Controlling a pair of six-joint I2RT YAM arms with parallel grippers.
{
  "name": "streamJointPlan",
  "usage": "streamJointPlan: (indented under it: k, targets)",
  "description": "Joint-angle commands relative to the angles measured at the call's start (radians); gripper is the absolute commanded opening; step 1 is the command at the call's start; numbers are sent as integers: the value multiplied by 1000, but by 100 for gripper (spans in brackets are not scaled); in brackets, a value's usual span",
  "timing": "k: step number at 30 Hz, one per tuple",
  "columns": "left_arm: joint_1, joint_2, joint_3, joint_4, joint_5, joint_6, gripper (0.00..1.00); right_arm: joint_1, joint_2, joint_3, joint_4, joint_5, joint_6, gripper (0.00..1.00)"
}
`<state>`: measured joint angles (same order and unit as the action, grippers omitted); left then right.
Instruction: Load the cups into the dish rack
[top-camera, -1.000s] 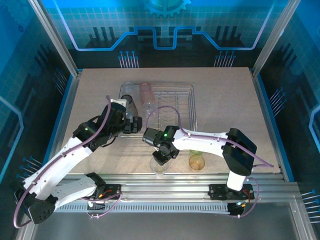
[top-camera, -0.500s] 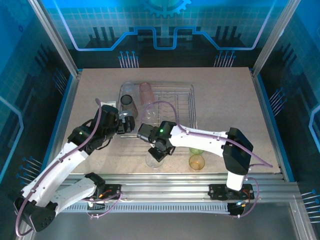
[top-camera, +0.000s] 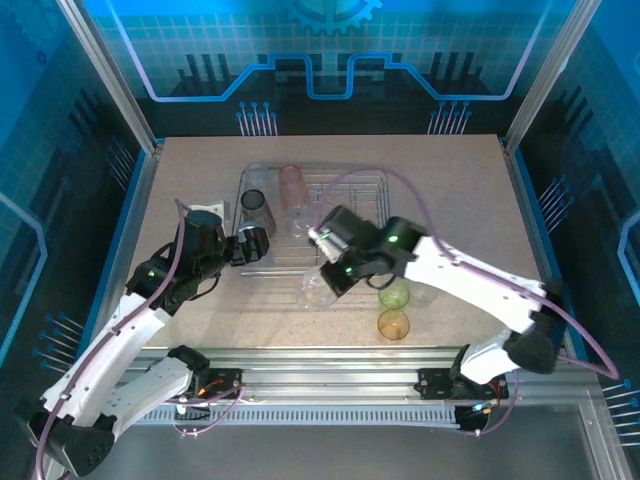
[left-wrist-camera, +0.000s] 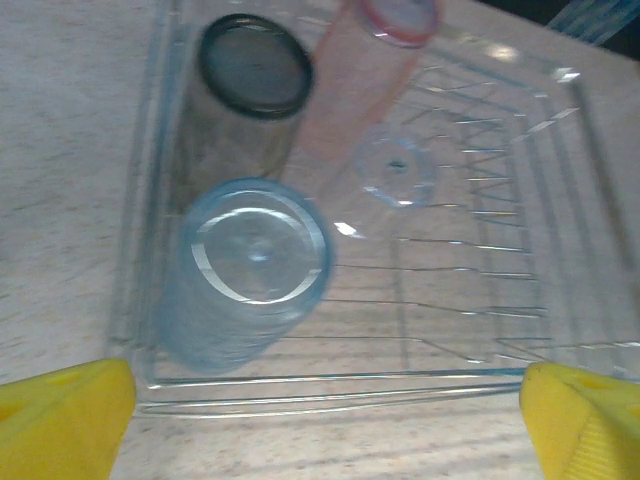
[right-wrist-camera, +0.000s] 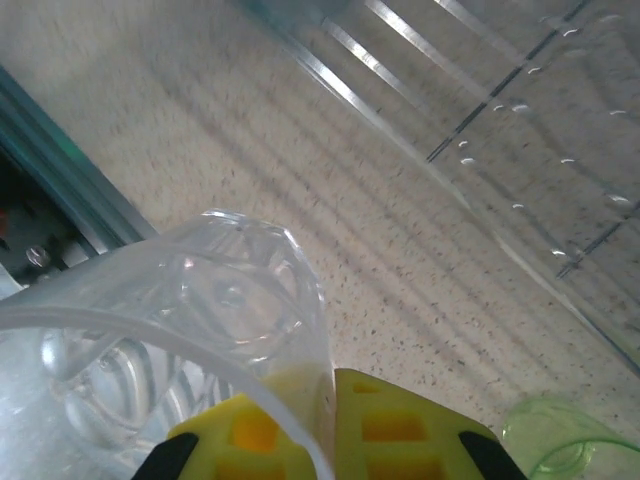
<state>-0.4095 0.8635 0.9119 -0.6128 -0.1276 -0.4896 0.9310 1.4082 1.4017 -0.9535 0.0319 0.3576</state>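
My right pincer (right-wrist-camera: 325, 425) pinches the rim of a clear cup (right-wrist-camera: 200, 300) over the bench, just near of the dish rack (right-wrist-camera: 400, 130). The cup's long axis tilts, base toward the near left, mouth toward me. My left pincer (left-wrist-camera: 320, 400) gapes wide at the rack's near left corner

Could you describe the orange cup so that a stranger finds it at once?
Start at the dish rack on the table, then come toward the near edge. Two coloured cups sit there, right of centre; the orange cup is nearer the edge than the green cup.
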Motion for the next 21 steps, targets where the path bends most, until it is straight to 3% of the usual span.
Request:
streamJointPlan:
  k: [1,6,12,16,21]
  targets:
    - [6,-8,-29,182,221,-9,99,-135,-148,-99,114,-146,12,0]
    - [6,14,-74,437,535,-49,99,-396,-337,-252,270,-371,104,0]
    - [5,69,-94,701,786,-133,100,-592,-444,-361,465,-601,241,0]
    - [3,107,-85,821,864,-188,99,-662,-471,-435,663,-739,380,0]
    - [-14,148,-60,864,894,-200,99,-667,-460,-475,840,-810,491,0]
